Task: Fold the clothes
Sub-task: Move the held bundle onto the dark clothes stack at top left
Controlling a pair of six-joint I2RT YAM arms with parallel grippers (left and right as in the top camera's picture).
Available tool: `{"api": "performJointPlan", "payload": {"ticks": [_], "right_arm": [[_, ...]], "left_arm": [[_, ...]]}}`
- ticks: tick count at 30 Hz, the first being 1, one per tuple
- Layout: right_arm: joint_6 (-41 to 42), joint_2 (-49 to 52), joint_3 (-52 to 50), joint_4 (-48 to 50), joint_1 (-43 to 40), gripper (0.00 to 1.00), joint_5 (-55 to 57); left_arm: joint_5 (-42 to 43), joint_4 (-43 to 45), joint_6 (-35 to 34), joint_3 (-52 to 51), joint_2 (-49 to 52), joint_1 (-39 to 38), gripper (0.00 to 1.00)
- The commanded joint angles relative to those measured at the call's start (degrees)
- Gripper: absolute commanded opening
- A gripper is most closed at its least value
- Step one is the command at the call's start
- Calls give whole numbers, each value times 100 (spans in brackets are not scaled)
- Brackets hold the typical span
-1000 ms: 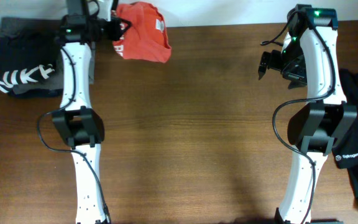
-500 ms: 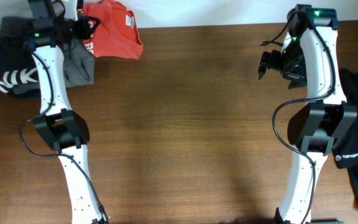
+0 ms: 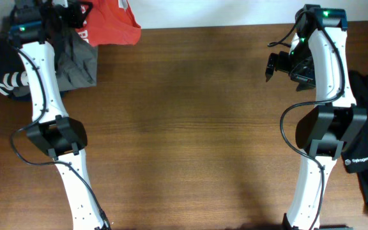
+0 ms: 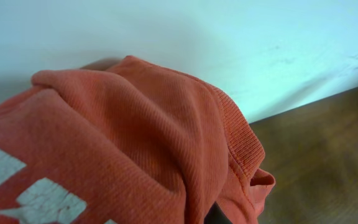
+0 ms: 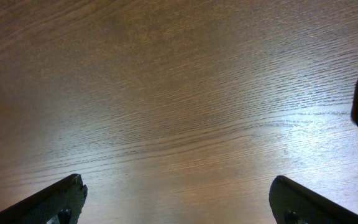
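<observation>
Overhead looked evenly lit to me, with only faint shadows on the brown wooden table (image 3: 190, 128). Right wrist view: broad white glare across the grain, left side dimmer. Left wrist view: ribbed red-orange fabric shirt (image 4: 135, 155) slightly soft up close, shadowed beneath; pale wall (image 4: 229, 37) bright.

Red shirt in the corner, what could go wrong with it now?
1. The red shirt is bunched in the left jaws at the back edge of the table, by the wall; it could slip down behind it.
2. The dark clothes pile lies right beside it, so the shirt might land there and tangle.
</observation>
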Motion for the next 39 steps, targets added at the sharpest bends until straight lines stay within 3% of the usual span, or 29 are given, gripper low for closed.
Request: {"api": "performJointPlan", "payload": {"ticks": [1, 14, 27, 36, 37, 39], "right_arm": [[7, -55, -15, -26, 15, 99, 9], [7, -55, -15, -24, 15, 99, 9], [26, -55, -15, -26, 15, 99, -33], [24, -55, -15, -26, 15, 99, -142], [24, -55, -15, -26, 15, 99, -142], [24, -55, -15, -26, 15, 99, -142]], "left_arm": [[63, -37, 52, 208, -358, 240, 0], [42, -74, -168, 208, -358, 1220, 0], [-1746, -81, -1333, 188, -334, 1600, 0], [-2249, -214, -1416, -219, -203, 1611, 1], [-2251, -219, -1414, -365, -203, 1622, 6], [-2249, -216, -1416, -584, -203, 1637, 35]]}}
